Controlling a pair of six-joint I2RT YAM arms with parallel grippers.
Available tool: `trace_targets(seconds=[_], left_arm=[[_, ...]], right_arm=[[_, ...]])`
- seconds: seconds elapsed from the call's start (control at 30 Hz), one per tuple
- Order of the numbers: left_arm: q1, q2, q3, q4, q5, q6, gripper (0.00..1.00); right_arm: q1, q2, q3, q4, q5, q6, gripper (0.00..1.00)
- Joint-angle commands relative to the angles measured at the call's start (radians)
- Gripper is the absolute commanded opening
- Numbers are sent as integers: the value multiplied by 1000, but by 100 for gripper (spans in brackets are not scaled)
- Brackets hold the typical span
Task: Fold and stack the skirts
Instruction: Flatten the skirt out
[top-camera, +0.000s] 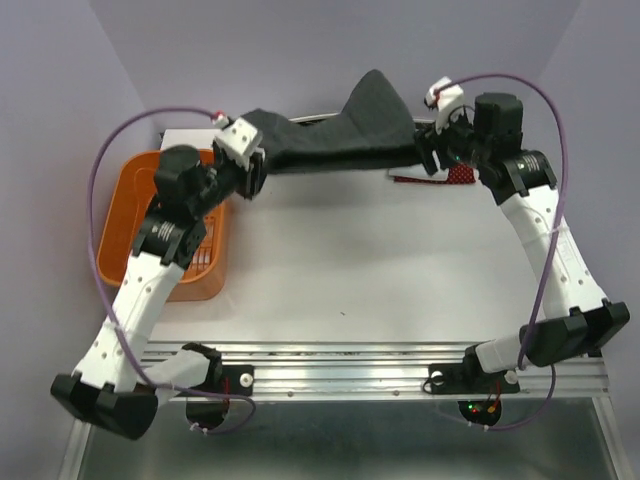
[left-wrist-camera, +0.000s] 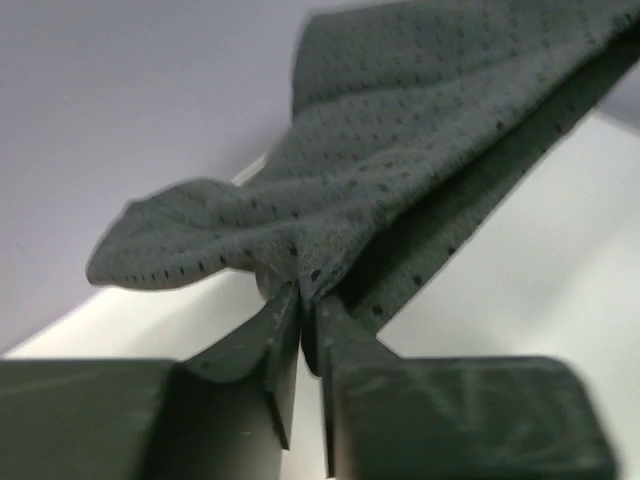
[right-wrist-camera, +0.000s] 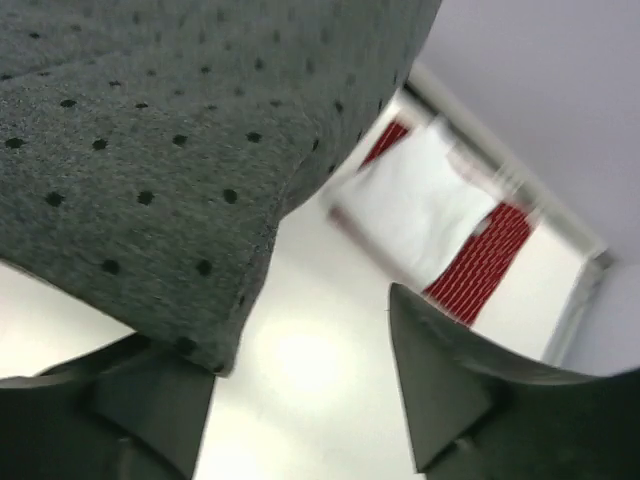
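The dark grey dotted skirt (top-camera: 350, 135) hangs stretched above the back of the table between my two grippers. My left gripper (top-camera: 255, 170) pinches its left end; in the left wrist view the jaws (left-wrist-camera: 300, 290) stand almost together, with a fold of the skirt (left-wrist-camera: 400, 150) caught at their tips. My right gripper (top-camera: 428, 158) is at the skirt's right end. Its jaws (right-wrist-camera: 300, 330) are wide apart, and the grey cloth (right-wrist-camera: 150, 150) only drapes over the left finger. Below it, the white skirt (right-wrist-camera: 420, 205) lies on the red skirt (right-wrist-camera: 490, 260), whose edge (top-camera: 455, 176) shows under the right arm.
An orange plastic basket (top-camera: 125, 215) stands at the table's left edge under the left arm. Something flat and white (top-camera: 185, 135) lies behind it. Purple walls close the back and sides. A metal rail (top-camera: 380, 365) with the arm bases runs along the near edge.
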Motion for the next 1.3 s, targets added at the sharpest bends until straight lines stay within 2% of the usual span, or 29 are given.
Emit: trace_targets(seconds=[0.0, 0.03, 0.07, 0.1, 0.17, 0.27, 0.33, 0.43, 0.5, 0.53, 0.6, 0.63, 0.67, 0.8, 1.0, 1.1, 1.13, 1.2, 1.27], left_arm=[[22, -137, -276, -208, 139, 216, 64], [7, -158, -347, -270, 214, 278, 92], [-3, -203, -373, -325, 219, 328, 99], [-7, -227, -398, -406, 219, 384, 99], [-7, -289, -415, -504, 235, 517, 99], [-9, -326, -392, -517, 177, 536, 99], [-9, -297, -355, -526, 169, 559, 99], [-9, -227, -338, -474, 132, 524, 98], [-13, -176, -334, -415, 103, 486, 86], [-21, -113, -324, -399, 57, 434, 79], [-47, -35, -306, -365, -6, 377, 67], [-49, 40, -274, -365, -47, 325, 63], [-49, 67, -265, -364, -49, 308, 61], [-78, 169, -257, -289, -90, 254, 59], [-154, 350, -248, -236, -216, 290, 54], [-165, 447, -249, -247, -245, 306, 49], [-168, 467, -252, -250, -256, 313, 45], [-168, 518, -278, -253, -265, 340, 36], [-170, 548, -298, -264, -279, 367, 30]], right_arm=[[-39, -49, -246, -271, -133, -157, 79], [-39, -71, -284, -344, -152, -235, 96], [-39, -94, -320, -389, -164, -287, 100], [-39, -137, -361, -471, -190, -315, 100], [-39, -181, -398, -522, -179, -403, 100], [-39, -212, -386, -588, -164, -461, 100], [-39, -168, -336, -622, -182, -417, 100], [-39, -84, -308, -546, -199, -312, 97], [-39, -35, -311, -486, -216, -242, 92], [-39, 33, -315, -419, -219, -161, 81], [-39, 113, -311, -357, -195, -97, 72], [-39, 154, -285, -324, -193, -32, 65], [-39, 232, -272, -302, -186, 0, 62], [-39, 381, -229, -221, -162, 95, 56], [-39, 493, -292, -92, -28, 111, 49], [-39, 521, -361, -78, 9, 79, 36], [-39, 512, -390, -58, 11, 76, 23], [-39, 466, -455, -58, -3, 59, 3], [-39, 400, -484, -111, -59, 25, 1]])
